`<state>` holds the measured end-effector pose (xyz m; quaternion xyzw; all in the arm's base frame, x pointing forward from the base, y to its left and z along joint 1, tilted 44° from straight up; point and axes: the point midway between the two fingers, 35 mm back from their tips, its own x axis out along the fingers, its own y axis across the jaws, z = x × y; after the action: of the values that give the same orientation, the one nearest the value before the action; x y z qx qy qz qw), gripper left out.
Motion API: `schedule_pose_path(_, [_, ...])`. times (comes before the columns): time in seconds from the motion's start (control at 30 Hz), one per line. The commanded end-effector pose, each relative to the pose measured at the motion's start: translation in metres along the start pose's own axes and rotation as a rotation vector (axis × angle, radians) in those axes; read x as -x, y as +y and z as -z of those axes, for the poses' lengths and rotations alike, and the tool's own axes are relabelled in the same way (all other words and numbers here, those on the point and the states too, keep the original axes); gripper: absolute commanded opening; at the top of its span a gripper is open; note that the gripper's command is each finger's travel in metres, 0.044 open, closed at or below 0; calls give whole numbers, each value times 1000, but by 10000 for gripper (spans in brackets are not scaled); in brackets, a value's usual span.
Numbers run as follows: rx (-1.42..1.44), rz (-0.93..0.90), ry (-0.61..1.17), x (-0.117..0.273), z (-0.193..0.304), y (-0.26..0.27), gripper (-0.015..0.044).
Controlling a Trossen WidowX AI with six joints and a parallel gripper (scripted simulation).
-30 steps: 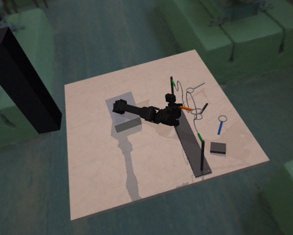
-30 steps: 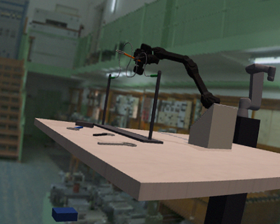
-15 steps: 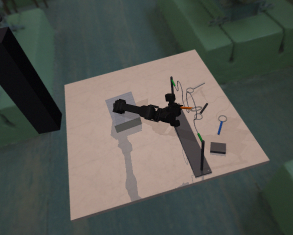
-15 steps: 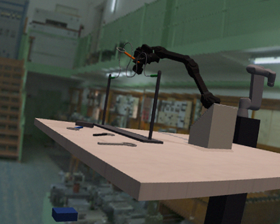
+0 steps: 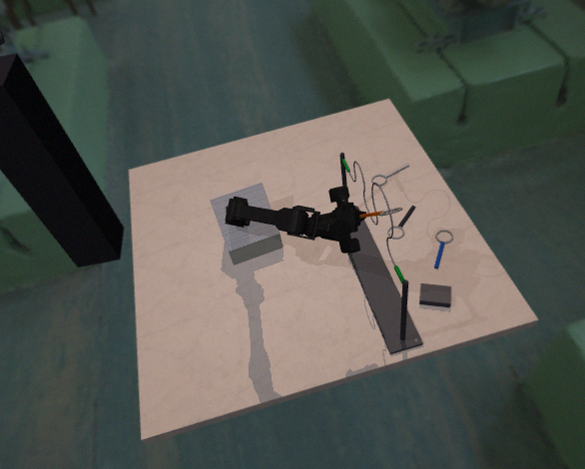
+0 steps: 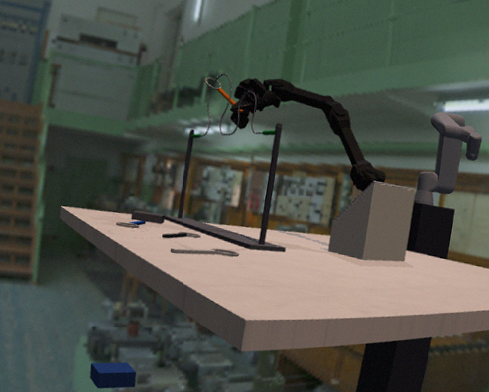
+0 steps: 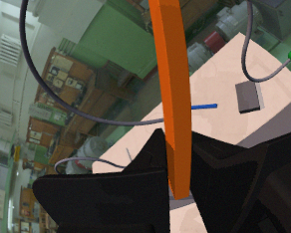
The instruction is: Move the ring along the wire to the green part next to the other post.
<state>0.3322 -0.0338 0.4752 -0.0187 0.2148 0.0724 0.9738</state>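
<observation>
My gripper (image 5: pixel 360 216) (image 6: pixel 240 103) (image 7: pixel 166 133) is shut on the orange handle (image 5: pixel 371 214) (image 6: pixel 225 95) (image 7: pixel 168 77) of the ring (image 5: pixel 399 209) (image 6: pixel 214 79). It holds the ring high up, about midway between the two dark posts (image 5: pixel 342 172) (image 5: pixel 403 309) (image 6: pixel 269 185) (image 6: pixel 186 172). The thin grey wire (image 5: pixel 381 196) (image 6: pixel 223 122) (image 7: pixel 63 105) loops around here. One green part (image 5: pixel 345 164) (image 6: pixel 264 132) lies by the post nearer the arm's base, the other green part (image 5: pixel 398 272) (image 6: pixel 198 135) by the farther post. Whether the ring touches the wire I cannot tell.
The posts stand on a dark base strip (image 5: pixel 379 294) (image 6: pixel 225 234). On the table beside it lie a grey ring tool (image 5: pixel 396 171) (image 6: pixel 202 252), a black-handled ring (image 5: pixel 406 217) (image 6: pixel 175 235), a blue-handled ring (image 5: pixel 440 254) (image 7: pixel 204 106) and a dark block (image 5: pixel 435 294) (image 7: pixel 247 97). The arm's grey pedestal (image 5: pixel 247 234) (image 6: pixel 373 221) stands behind.
</observation>
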Motion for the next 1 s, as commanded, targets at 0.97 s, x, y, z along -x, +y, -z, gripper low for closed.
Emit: schedule_pose_path(0.97, [352, 232, -39, 1, -1, -11, -150])
